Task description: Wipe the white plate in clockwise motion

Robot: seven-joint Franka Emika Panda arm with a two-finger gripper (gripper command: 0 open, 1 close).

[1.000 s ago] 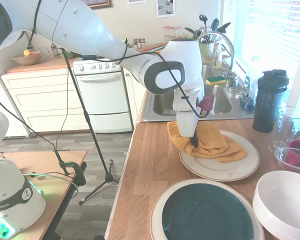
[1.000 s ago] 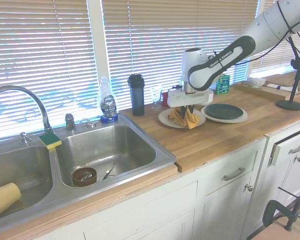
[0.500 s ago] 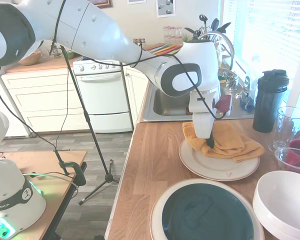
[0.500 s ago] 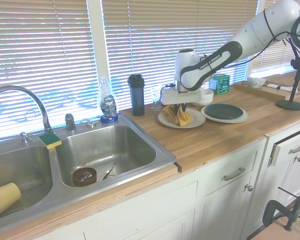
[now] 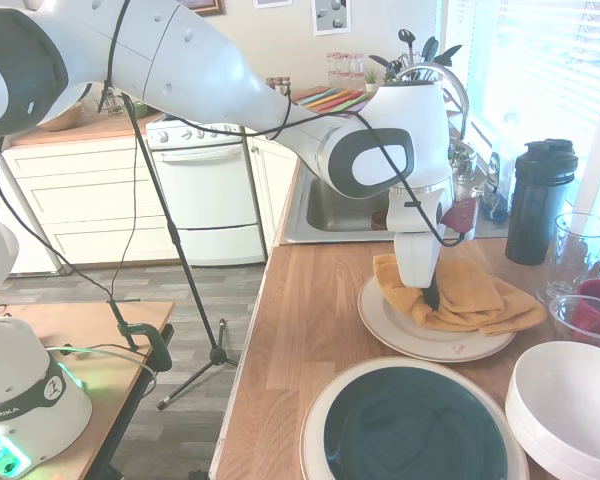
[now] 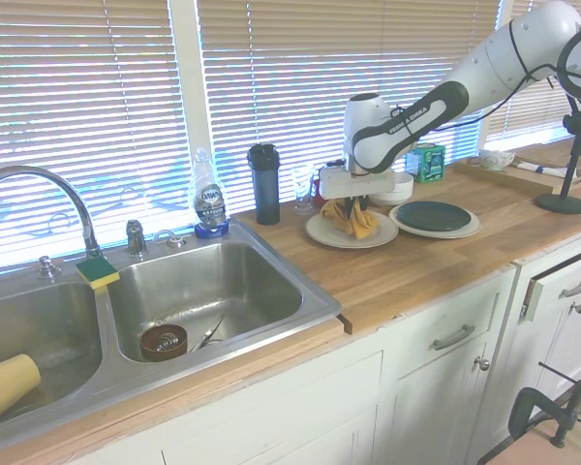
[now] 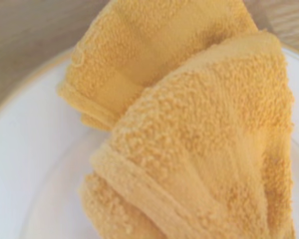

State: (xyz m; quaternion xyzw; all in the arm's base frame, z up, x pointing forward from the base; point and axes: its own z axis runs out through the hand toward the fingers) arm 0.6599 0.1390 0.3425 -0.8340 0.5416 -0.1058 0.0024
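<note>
On the white plate (image 5: 435, 340) – yellow cloth (image 5: 470, 300), pinched by end effector (image 5: 430, 296)

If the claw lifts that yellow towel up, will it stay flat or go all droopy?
Probably droopy. The yellow towel already lies in soft, bunched folds on the white plate, so it looks limp, not stiff. Its fuzzy terry loops suggest it grips rather than slips. It likely weighs little, and the claw pinches it shut.

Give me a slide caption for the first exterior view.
Gripper presses a yellow cloth onto the white plate on the wooden counter.
</note>
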